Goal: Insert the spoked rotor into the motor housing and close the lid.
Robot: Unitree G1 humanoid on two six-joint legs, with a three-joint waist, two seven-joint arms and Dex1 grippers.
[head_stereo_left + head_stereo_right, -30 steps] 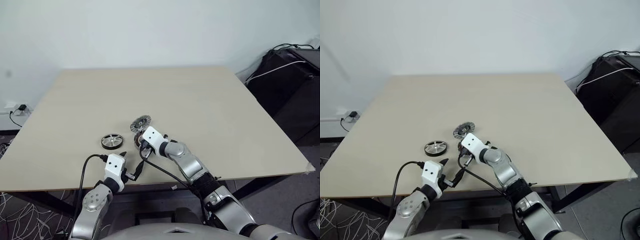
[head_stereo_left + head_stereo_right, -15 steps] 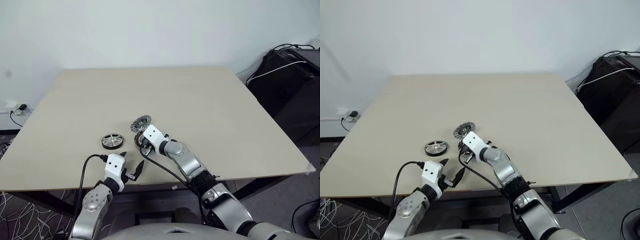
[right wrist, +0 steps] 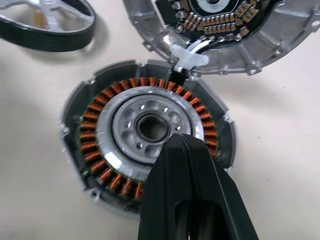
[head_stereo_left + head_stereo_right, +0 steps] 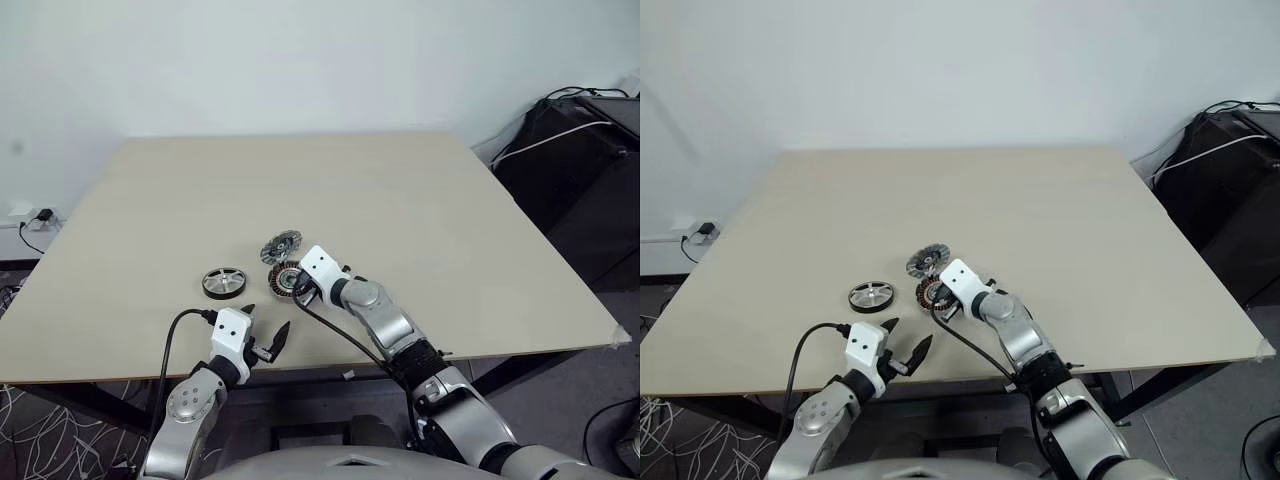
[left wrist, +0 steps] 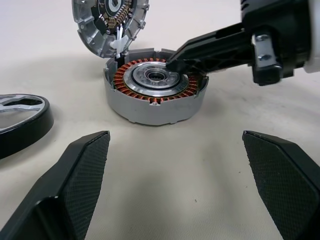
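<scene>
The motor housing (image 3: 100, 145), a round grey cup with copper windings, sits on the table with its lid (image 3: 235, 35) swung open and tilted up at the far edge, ribbed inside showing. The spoked rotor (image 4: 224, 282) lies flat on the table to the left of the housing, apart from it. My right gripper (image 3: 182, 142) is shut with nothing in it, its tip over the windings at the housing's right rim (image 5: 172, 60). Nearer the table's front edge, my left gripper (image 5: 175, 135) stands open and empty, short of the housing.
The tan table (image 4: 400, 200) stretches bare behind and to the right of the parts. Its front edge lies just below my left gripper. Black bags (image 4: 580, 150) stand on the floor to the right.
My right gripper has shifted a little to the right, uncovering the housing's copper windings. The left gripper, rotor and lid have stayed where they were.
</scene>
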